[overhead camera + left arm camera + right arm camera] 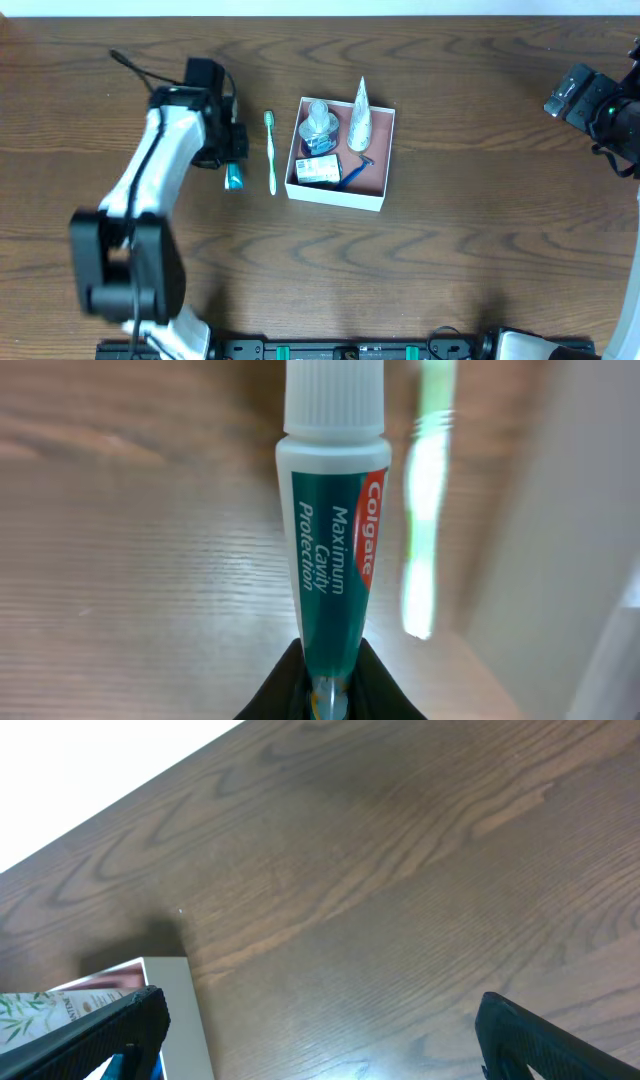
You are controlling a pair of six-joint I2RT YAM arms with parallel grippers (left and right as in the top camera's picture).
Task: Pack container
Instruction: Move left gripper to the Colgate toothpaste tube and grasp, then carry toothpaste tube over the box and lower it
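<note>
The container (pixel 385 160), a shallow white box with a reddish-brown inside, sits at the table's middle. It holds a clear bottle (pixel 318 122), a white cone-shaped tube (pixel 360 112), a green-and-white carton (pixel 318 168) and a blue razor (pixel 354 174). My left gripper (pixel 234 160) is shut on the crimped end of a teal Colgate toothpaste tube (pixel 335 530), left of the container. A green toothbrush (pixel 271 152) lies between the tube and the container and is blurred in the left wrist view (pixel 425 510). My right gripper (pixel 320 1030) is open and empty at the far right; the container's corner (pixel 175 990) shows in its view.
Dark wood table (pixel 480 230) all round. The left arm's white links (pixel 150 180) reach over the table's left side. The right arm (pixel 600 105) hangs at the right edge.
</note>
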